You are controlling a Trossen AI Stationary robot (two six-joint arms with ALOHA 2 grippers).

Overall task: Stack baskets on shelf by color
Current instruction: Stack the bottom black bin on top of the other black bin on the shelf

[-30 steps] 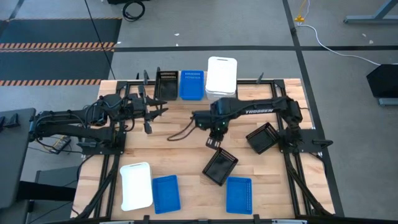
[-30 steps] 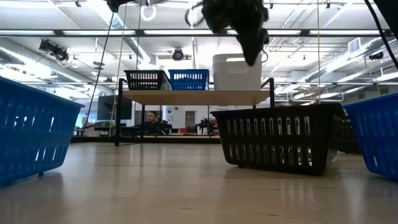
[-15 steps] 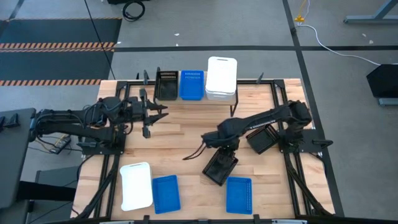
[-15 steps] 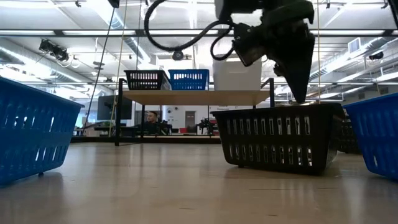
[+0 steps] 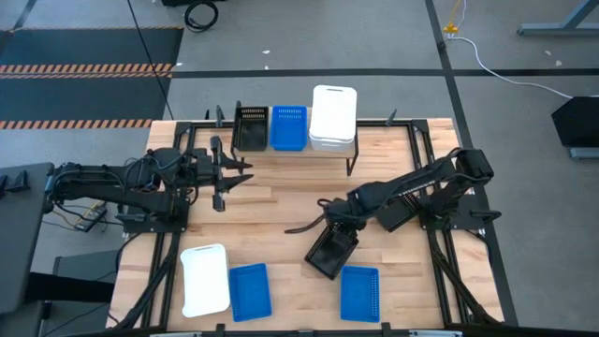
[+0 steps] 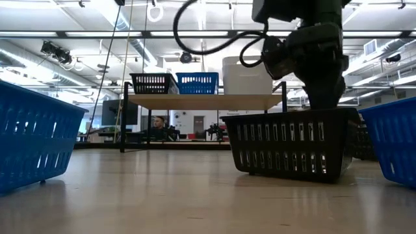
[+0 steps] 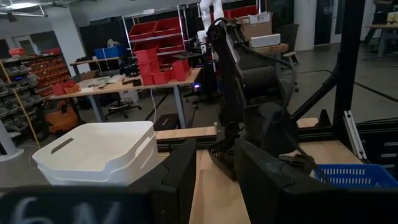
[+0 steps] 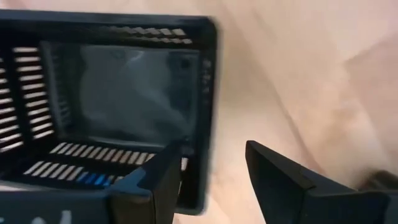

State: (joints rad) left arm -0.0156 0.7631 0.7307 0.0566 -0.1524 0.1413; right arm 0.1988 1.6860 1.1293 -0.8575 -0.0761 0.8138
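Note:
The shelf at the table's far edge carries a black basket, a blue basket and a white stack. Another black basket rests on its bottom, mid-table. My right gripper hangs open over that basket's far end. In the right wrist view one finger is inside the end wall and the other outside; no touch shows. My left gripper waits open, left of the shelf.
A white basket and two blue baskets lie along the near edge. A third black basket sits tilted under the right arm. A black cable trails by the right gripper. Bare wood lies mid-table between the arms.
My right gripper has moved from just before the shelf toward the near edge and dropped until its fingers reach the rim of the mid-table black basket. The baskets have kept their places.

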